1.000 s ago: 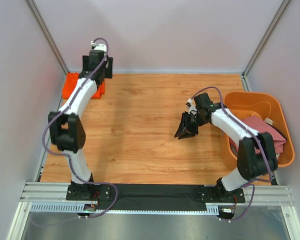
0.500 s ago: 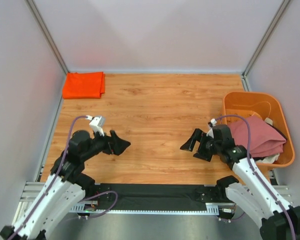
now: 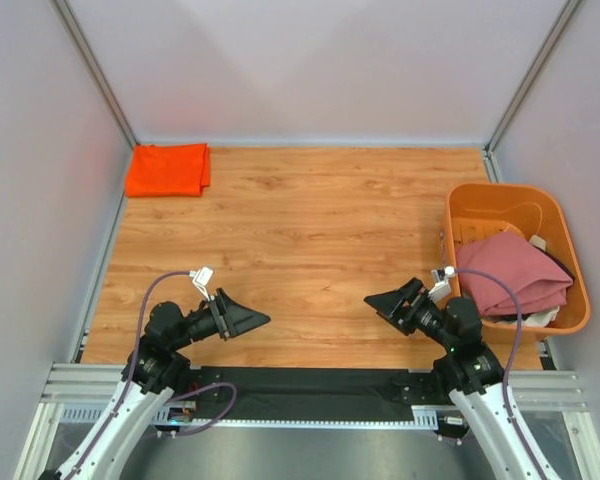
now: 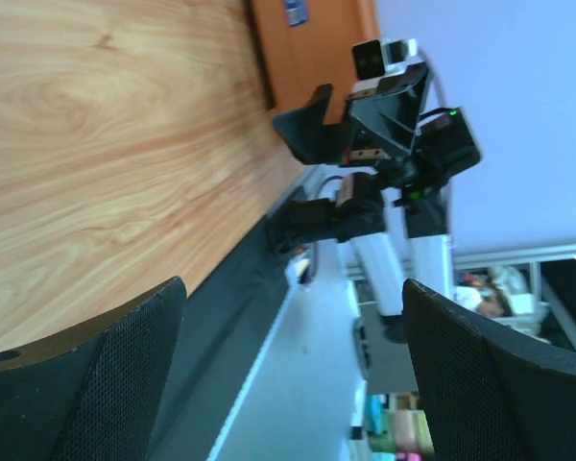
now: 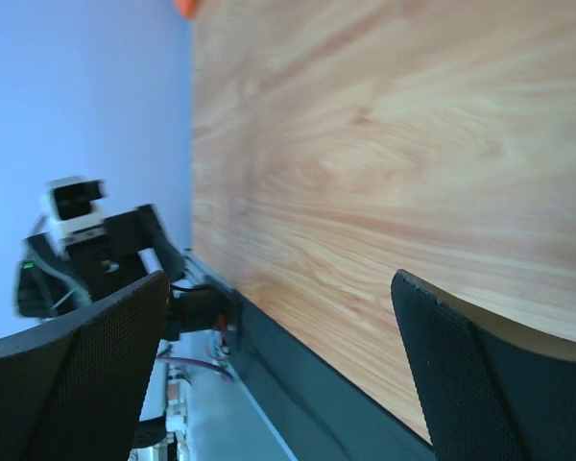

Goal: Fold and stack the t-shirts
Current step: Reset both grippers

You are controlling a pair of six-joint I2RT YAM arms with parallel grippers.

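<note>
At the near edge of the table [image 3: 310,215], both arms were drawn back low over their bases, with the two grippers pointing toward each other across the middle. The left gripper [image 3: 252,320] stood wide open with nothing between its fingers, and its wrist camera showed bare wood and the other arm past the two dark pads. The right gripper [image 3: 383,302] was likewise spread fully apart and empty, hanging above the wood without touching cloth.

Just beside the right arm, at the table's right edge, sat the orange tub [image 3: 500,190]. A dusty pink t-shirt [image 3: 512,272] lay bunched inside it, filling its near half and rising to the rim, with something white showing beneath its near edge.

Farthest away, in the far left corner of the table, the bright orange t-shirt [image 3: 166,170] lay folded into a flat rectangle, well apart from both grippers.
</note>
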